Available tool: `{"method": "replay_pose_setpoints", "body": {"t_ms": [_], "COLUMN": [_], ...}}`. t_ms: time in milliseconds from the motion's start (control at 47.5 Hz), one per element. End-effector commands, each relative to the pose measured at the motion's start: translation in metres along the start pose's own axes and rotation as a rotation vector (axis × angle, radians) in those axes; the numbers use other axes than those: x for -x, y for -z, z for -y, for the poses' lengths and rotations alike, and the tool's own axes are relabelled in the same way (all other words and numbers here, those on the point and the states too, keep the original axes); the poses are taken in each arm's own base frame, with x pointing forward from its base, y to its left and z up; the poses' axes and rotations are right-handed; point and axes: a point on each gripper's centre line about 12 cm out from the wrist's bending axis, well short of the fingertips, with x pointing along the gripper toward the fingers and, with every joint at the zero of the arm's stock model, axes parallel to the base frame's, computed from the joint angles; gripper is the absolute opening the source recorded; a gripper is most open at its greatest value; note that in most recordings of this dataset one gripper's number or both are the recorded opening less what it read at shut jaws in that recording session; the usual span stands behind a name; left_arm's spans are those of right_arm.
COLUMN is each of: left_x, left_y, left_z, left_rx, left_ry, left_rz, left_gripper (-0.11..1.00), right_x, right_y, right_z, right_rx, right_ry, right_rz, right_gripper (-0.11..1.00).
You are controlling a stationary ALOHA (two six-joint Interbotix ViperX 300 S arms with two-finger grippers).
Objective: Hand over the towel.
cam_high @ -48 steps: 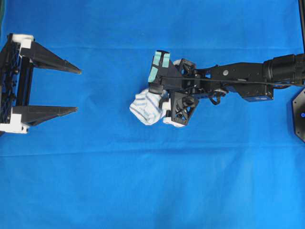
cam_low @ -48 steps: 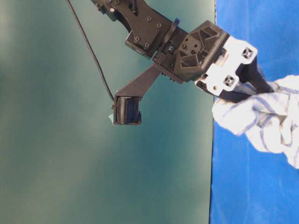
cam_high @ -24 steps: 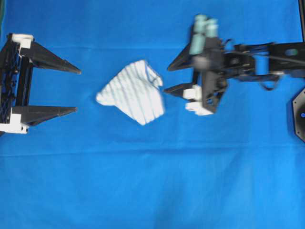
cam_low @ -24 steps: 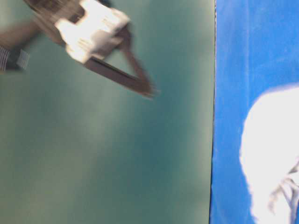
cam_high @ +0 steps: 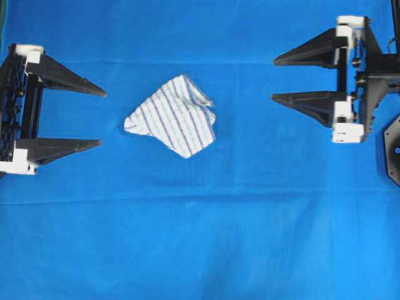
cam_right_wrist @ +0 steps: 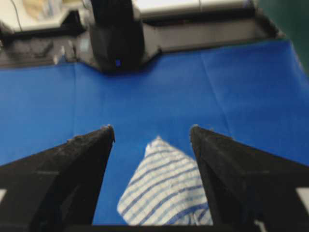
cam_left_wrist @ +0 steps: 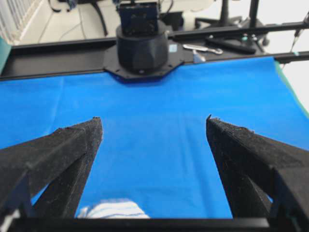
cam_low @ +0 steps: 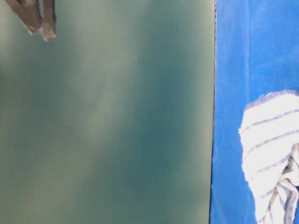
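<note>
Overhead exterior view, item list.

Towel (cam_high: 173, 123): crumpled, striped, lying loose on the blue tablecloth (cam_high: 200, 237) a little left of centre and above the middle line. No jaw touches it.

Left gripper (cam_high: 103, 119): at 9 o'clock from the towel, jaws spread wide, nothing between them, tips near the cloth's left corner but apart from it. Its wrist view shows only a sliver of towel (cam_left_wrist: 112, 210) at the bottom edge.

Right gripper (cam_high: 273, 79): at about 2 o'clock from the towel, well apart, jaws spread, nothing held. Its wrist view has the towel (cam_right_wrist: 166, 188) ahead, between the fingers' lines.

Risks, as judged:
- Towel lies flat and soft; a close set too high would likely catch one loose fold, which could slip out on lifting.
- A close set too low could pinch the tablecloth along with the towel and drag it.
- The raised, rumpled corner at 1 o'clock of the towel may unfold when pulled, leaving the receiving jaws little to take.

Room:
- Open cloth all round the towel; widest at 6 o'clock.
- Tablecloth's left edge appears only at the frame's upper left corner.
- Right arm's base plate (cam_high: 390, 149) sits at the 3 o'clock margin.
</note>
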Motion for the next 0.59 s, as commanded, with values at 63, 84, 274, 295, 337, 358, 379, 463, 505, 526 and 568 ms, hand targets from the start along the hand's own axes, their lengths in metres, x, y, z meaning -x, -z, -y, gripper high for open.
{"method": "replay_pose_setpoints", "body": {"t_ms": [63, 84, 274, 295, 337, 358, 379, 463, 505, 526, 568], "left_x": [0.000, 0.000, 0.014, 0.016, 0.025, 0.028, 0.032, 0.046, 0.053, 0.058, 0.064], "left_y": [-0.005, -0.005, -0.014, -0.015, -0.019, -0.019, -0.020, -0.021, -0.019, -0.018, -0.014], "left_z": [-0.001, -0.001, -0.002, -0.002, -0.002, -0.002, -0.002, -0.002, -0.002, -0.002, -0.001], "left_rx": [0.003, 0.003, 0.003, 0.003, 0.003, 0.005, 0.005, 0.003, 0.003, 0.005, 0.005], "left_ry": [-0.005, -0.005, -0.005, -0.004, -0.004, -0.003, -0.002, 0.000, 0.001, 0.000, 0.002], "left_rz": [0.018, 0.017, 0.030, 0.030, 0.031, 0.026, 0.023, 0.012, 0.011, 0.011, 0.009], "left_gripper": [0.92, 0.92, 0.92, 0.92, 0.92, 0.92, 0.92, 0.92, 0.92, 0.92, 0.92], "right_x": [0.000, 0.000, 0.009, 0.012, 0.019, 0.022, 0.025, 0.039, 0.048, 0.051, 0.059], "right_y": [-0.003, -0.003, -0.005, -0.006, -0.007, -0.008, -0.008, -0.007, -0.002, 0.000, 0.004], "right_z": [-0.001, -0.001, -0.001, -0.001, -0.001, -0.001, 0.000, 0.000, 0.000, 0.000, 0.001], "right_rx": [0.006, 0.008, 0.009, 0.008, 0.008, 0.008, 0.008, 0.009, 0.008, 0.008, 0.008], "right_ry": [-0.006, -0.005, -0.003, -0.003, -0.002, -0.001, 0.002, 0.003, 0.005, 0.004, 0.005], "right_rz": [0.030, 0.029, 0.023, 0.020, 0.015, 0.012, 0.009, 0.005, -0.001, 0.002, 0.007], "right_gripper": [0.69, 0.69, 0.69, 0.69, 0.69, 0.69, 0.69, 0.69, 0.69, 0.69, 0.69]}}
